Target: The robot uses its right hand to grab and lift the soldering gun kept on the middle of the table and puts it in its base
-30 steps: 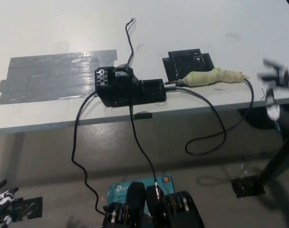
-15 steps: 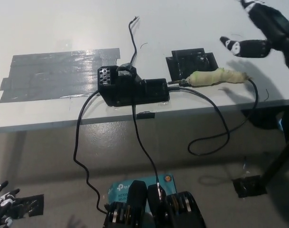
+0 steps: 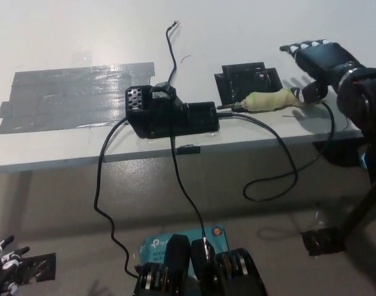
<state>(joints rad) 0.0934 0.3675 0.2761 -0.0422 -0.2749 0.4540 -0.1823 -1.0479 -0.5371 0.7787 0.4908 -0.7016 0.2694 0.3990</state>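
Soldering gun (image 3: pixel 271 100), pale yellow-green wrapped handle, lying flat

White table (image 3: pixel 64 37): grey tape patch (image 3: pixel 70 95), black base (image 3: pixel 169 114), soldering gun (image 3: pixel 271 100).

R hand (image 3: pixel 320 65) black w/ white fingertip marks; L hand (image 3: pixel 2 268) the same.

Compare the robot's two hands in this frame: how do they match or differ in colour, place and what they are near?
The right hand is black; the left hand is black too. The right hand is over the table at the soldering gun, its fingers spread by the wrapped handle's far end; the left hand rests low at the picture's lower left, below the table's edge. Neither holds anything.
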